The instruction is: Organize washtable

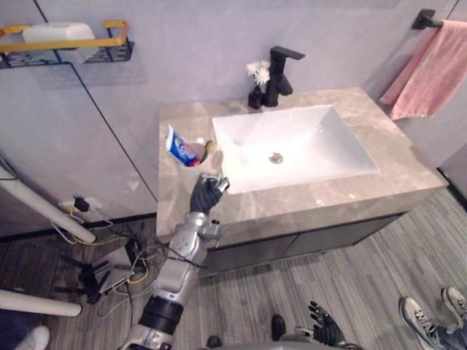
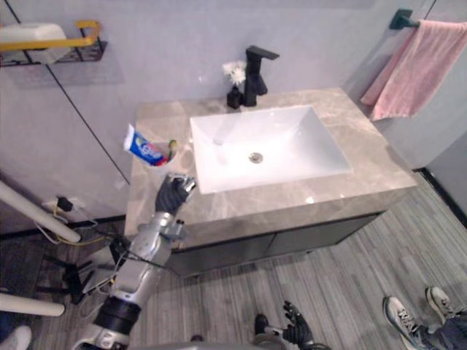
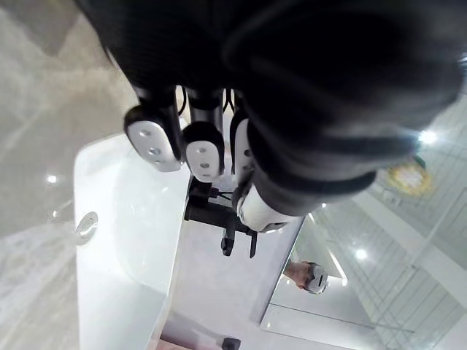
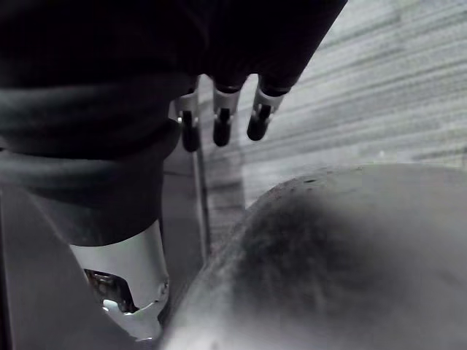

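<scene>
Standing at the washtable [image 1: 394, 157] with the left hand [image 1: 206, 195] raised over its front-left part, just left of the sink [image 1: 321, 138]. Judging from the left wrist view, fingers [image 3: 149, 138] loose and slightly apart, clamped on nothing, with basin and black faucet [image 1: 279, 73] showing past them. Straight ahead of that hand, toward the wall and just beyond the fingertips: a pale cup [image 1: 195, 163], upright on the washtable beside the sink's left rim, apart from the hand by a narrow gap as far as can be told. Sticking out of the cup, a blue-and-white toothpaste tube [image 1: 179, 148], long axis leaning up and away to the left, plus a toothbrush [image 1: 209, 148] leaning toward the basin. Probably calls for a short forward reach and a wrap round the cup's wall below the tube, taking care not to tip the leaning load. Clearly a job for the left side: right hand [image 1: 325, 332] hanging low over the floor, well apart from the washtable, held straight and empty. Further back, by the faucet, a small dark vase [image 1: 255, 96] with a white flower
</scene>
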